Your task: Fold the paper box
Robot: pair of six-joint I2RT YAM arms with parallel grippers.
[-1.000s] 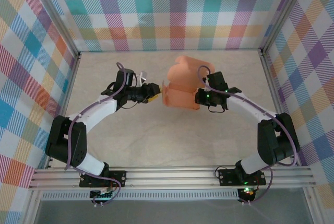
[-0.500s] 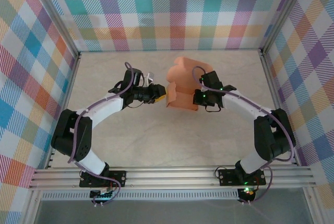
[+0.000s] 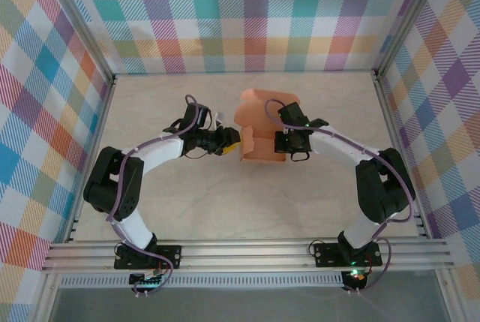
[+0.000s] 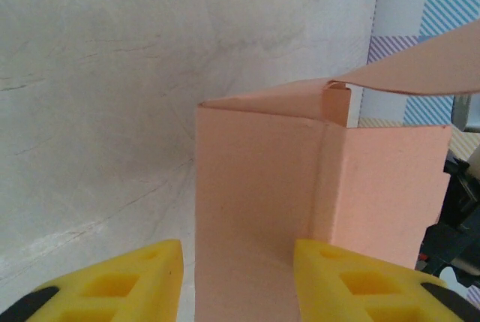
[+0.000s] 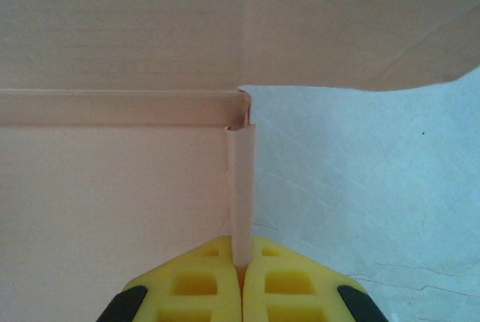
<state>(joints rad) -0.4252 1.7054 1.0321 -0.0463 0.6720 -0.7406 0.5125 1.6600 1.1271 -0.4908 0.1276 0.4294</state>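
The left hand (image 3: 231,142) reaches in with its yellow fingers (image 4: 120,284) apart. A left panel of the paper box (image 3: 260,145) stands between them, with no squeeze that I can see. The paper box, partly folded, is over the middle of the counter (image 3: 225,209). On its right side, the right hand (image 3: 280,142) is pinched tight on a thin flap.

The left claw (image 3: 235,142) has slid right and slightly down the frame. It was just short of the box (image 3: 262,148) and is now at its left edge, the arm swinging in toward the centre. The right claw (image 3: 280,142) has turned almost on the spot, and the box with it. The upper flap (image 3: 259,104) has shifted left.
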